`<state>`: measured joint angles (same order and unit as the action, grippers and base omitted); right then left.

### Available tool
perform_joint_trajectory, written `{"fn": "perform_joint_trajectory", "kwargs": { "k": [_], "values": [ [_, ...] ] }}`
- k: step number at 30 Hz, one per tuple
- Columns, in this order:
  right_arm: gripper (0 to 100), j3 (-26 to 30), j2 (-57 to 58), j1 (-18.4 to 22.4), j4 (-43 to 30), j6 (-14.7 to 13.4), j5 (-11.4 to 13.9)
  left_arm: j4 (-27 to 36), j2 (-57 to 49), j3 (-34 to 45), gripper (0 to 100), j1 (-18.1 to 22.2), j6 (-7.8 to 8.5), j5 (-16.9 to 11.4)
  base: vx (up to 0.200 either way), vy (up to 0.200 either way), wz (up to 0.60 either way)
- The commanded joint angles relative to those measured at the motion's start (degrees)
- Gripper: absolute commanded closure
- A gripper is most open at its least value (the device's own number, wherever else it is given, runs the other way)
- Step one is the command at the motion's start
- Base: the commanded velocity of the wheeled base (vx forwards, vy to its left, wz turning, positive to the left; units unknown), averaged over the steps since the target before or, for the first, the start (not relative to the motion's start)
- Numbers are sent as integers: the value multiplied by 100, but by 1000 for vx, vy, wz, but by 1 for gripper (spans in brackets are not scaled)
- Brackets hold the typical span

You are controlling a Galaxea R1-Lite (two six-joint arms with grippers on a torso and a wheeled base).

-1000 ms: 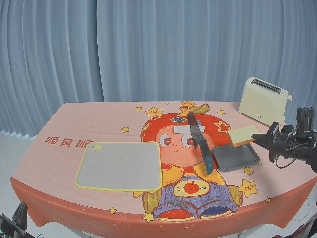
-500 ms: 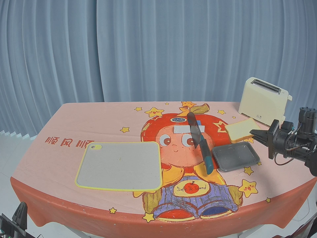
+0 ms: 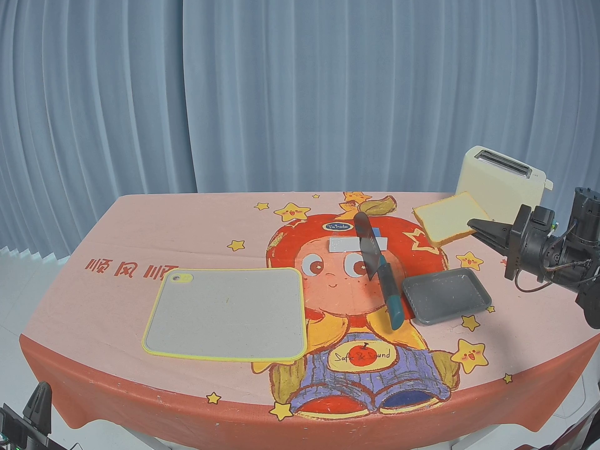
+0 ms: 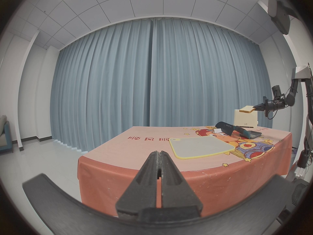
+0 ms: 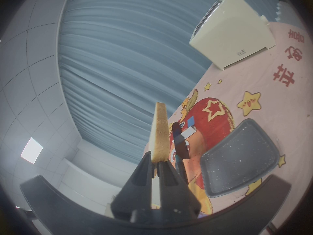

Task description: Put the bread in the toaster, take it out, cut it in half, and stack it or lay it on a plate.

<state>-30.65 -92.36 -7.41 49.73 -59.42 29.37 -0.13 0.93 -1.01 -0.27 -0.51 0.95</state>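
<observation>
Now the right gripper (image 3: 475, 224) clamps the bread (image 3: 447, 217) by one edge, aloft; the toaster (image 3: 500, 189) stands just behind it, the grey plate (image 3: 445, 295) and knife (image 3: 378, 260) lie below it. Gripper and bread have risen toward the toaster since a second ago.

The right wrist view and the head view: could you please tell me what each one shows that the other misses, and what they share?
Right wrist view's own: the bread seen edge-on, one edge pinched between the right gripper's jaws, plus the tiled ceiling with a light panel. Head view's own: the cutting board lying on the table's left part, and the bread's broad face, held in the air near the toaster. Shared: bread, right gripper, toaster, knife, grey tray.
</observation>
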Motion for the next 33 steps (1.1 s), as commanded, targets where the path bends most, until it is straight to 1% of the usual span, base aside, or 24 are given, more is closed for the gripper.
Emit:
{"fn": "perform_joint_trajectory", "kwargs": {
  "k": [1,4,7,9,11,13,15,23,33],
  "values": [
    [100,-126,-98,-23,64,18,96,-4,-5,101,100,0,-2,2,0,0,0],
    [100,-328,-151,20,72,18,113,-4,-5,101,100,0,-2,2,0,0,0],
    [100,-389,-195,29,72,27,113,-4,-5,101,100,0,-2,2,0,0,0],
    [100,-389,-257,-6,72,115,96,-4,-5,101,100,0,-2,2,0,0,0],
    [100,-354,-265,-15,72,282,87,-4,-5,101,100,0,-2,2,0,0,0],
    [100,-337,-292,-15,72,563,78,-4,-5,101,100,0,-2,2,0,0,0],
    [100,-319,-318,-6,72,677,69,-4,-5,101,100,0,-2,2,0,0,0],
    [100,-337,-301,3,81,677,69,-4,-5,101,100,0,-2,28,0,0,0],
    [100,-345,-327,20,81,677,69,-4,-5,101,100,0,-2,46,0,-200,0]
  ]
}}
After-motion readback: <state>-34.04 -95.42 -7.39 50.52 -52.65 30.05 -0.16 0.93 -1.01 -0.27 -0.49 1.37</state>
